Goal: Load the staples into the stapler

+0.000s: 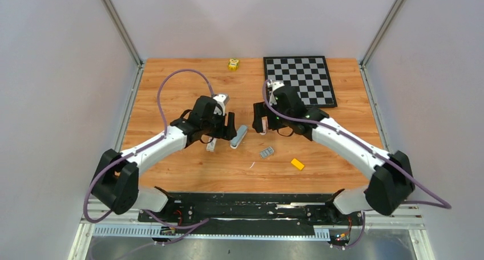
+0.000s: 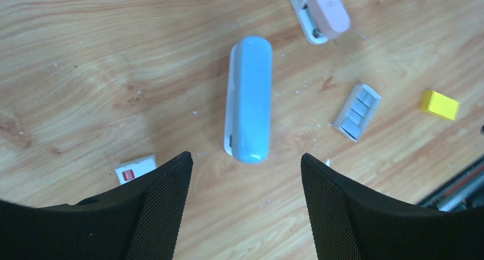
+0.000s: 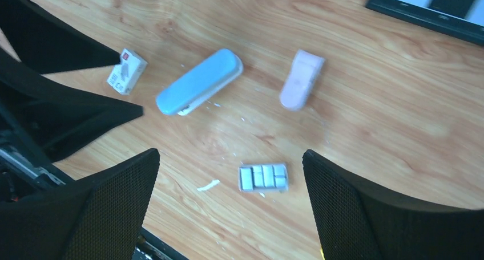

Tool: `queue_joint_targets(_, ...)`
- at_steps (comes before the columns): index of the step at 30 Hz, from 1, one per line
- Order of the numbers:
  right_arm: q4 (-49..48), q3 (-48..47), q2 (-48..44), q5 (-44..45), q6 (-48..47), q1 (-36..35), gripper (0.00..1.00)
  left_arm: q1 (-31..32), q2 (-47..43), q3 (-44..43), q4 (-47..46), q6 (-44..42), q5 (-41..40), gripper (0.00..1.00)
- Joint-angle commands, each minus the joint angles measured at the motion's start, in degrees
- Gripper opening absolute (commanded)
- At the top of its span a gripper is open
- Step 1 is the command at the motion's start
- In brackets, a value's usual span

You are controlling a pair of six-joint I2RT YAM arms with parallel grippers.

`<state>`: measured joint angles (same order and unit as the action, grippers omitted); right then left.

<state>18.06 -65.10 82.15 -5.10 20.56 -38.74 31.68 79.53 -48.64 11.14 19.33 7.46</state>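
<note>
Staples (image 3: 263, 177): small ridged silvery-grey block, laid flat on the wooden table (image 3: 371, 117), near the pale blue stapler (image 3: 200, 82) on its right-arm side, not touching it.
Long axis: set from finger to finger of the right gripper (image 3: 231, 153) — judged the nearer arm.
Right fingers: spread wide, nothing held.
Left gripper (image 2: 245, 171): spread, empty, hung over the stapler's end.
Stapler: smooth rounded plastic — seen closed.

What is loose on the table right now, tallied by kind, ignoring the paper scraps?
Staplers: 2 (blue stapler, pink stapler)
Staples: 1
White box: 1
Yellow block: 1
Small yellow object: 1
Checkerboard: 1
Total: 7
</note>
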Motion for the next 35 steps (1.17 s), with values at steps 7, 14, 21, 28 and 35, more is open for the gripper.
queue_joint_targets(7, 13.97, 6.36, -25.65, 14.66, -1.66, -0.32, 1.00, 0.05, -20.17, -6.71, 10.08, -1.99, 3.55, 0.99)
queue_joint_targets(14, 21.46, 5.40, -40.25, 18.59, -1.64, -0.28, 1.00, 0.04, -32.68, -8.42, 14.05, -1.99, 0.57, 1.00)
queue_joint_targets(21, 21.92, 8.16, -49.78, 17.34, 1.70, -0.30, 1.00, 0.05, -43.52, -0.56, 10.79, -0.25, -1.18, 1.00)
queue_joint_targets(28, 21.92, 9.93, -52.10, 18.21, 3.96, -0.33, 1.00, 0.05, -46.58, 1.88, 11.57, 0.29, -1.36, 1.00)
queue_joint_targets(35, 21.71, 9.76, -51.72, 17.85, 4.98, -0.32, 1.00, 0.05, -46.49, 2.69, 11.75, -0.28, -1.23, 1.00)
